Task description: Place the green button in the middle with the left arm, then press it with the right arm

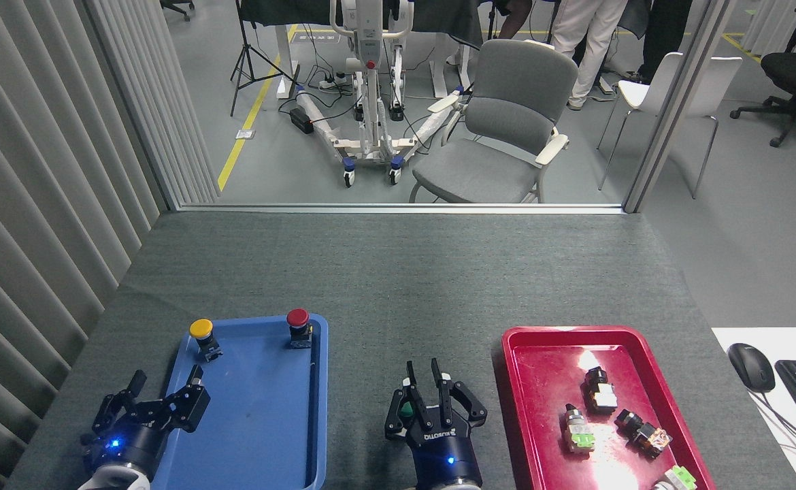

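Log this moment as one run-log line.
green button: middle, under right gripper | right fingers: spread | left gripper: open, over blue tray edge | press: unconfirmed

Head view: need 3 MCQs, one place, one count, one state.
1. Where is the green button?
A. in the blue tray
B. on the grey tabletop between the trays
C. in the red tray

2. How many buttons stand in the blue tray?
A. one
B. two
C. four

3. What is the right hand doing?
A. fingers spread over the green button
B. gripping the red tray
C. resting on the keyboard

Key: B, only a sliver of green shows between the hand's fingers, on the tabletop; B, one yellow, one red; A, its fingers stand apart above the cap.
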